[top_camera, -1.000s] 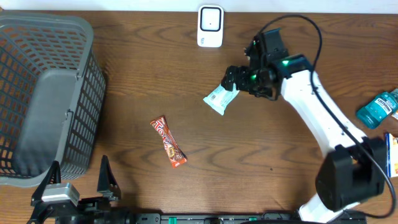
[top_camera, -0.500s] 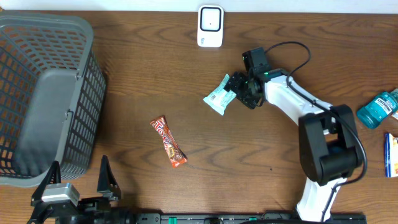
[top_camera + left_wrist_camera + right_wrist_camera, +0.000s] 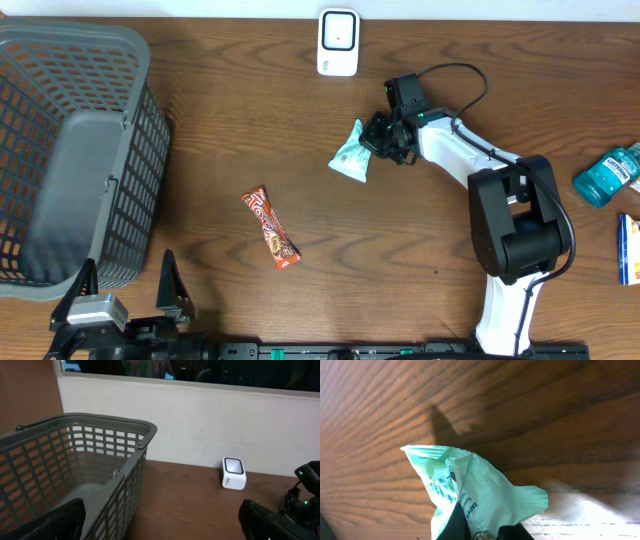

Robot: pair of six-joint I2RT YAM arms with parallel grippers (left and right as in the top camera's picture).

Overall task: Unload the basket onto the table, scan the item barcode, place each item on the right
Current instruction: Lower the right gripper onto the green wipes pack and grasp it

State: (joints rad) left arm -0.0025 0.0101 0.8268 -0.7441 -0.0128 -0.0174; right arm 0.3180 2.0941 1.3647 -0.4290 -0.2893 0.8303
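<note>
- Packet (image 3: 351,158), mint green and crinkled, sits near the middle of the table (image 3: 420,270), below and a little right of the scanner (image 3: 338,42) and apart from it.
- Right pincer (image 3: 373,138) is clamped on the packet's upper right corner. In the wrist view its dark fingers (image 3: 451,526) pinch the film, and the side with small print faces the camera.
- Whether the packet's free end rests on the wood or hangs clear of it, I cannot tell.
- Scanner is white and stands at the far edge of the table, close to the wall.
- Left pincer (image 3: 125,290) sits at the near edge with its jaws wide apart and nothing between them, just off the near right corner of the basket (image 3: 60,150).
- Basket is grey with slotted walls and fills the left end of the table.
- Candy bar (image 3: 271,228), in a red wrapper, lies flat between basket and packet, touching neither.
- Blue bottle (image 3: 607,175) lies at the right edge, well apart from the packet.
</note>
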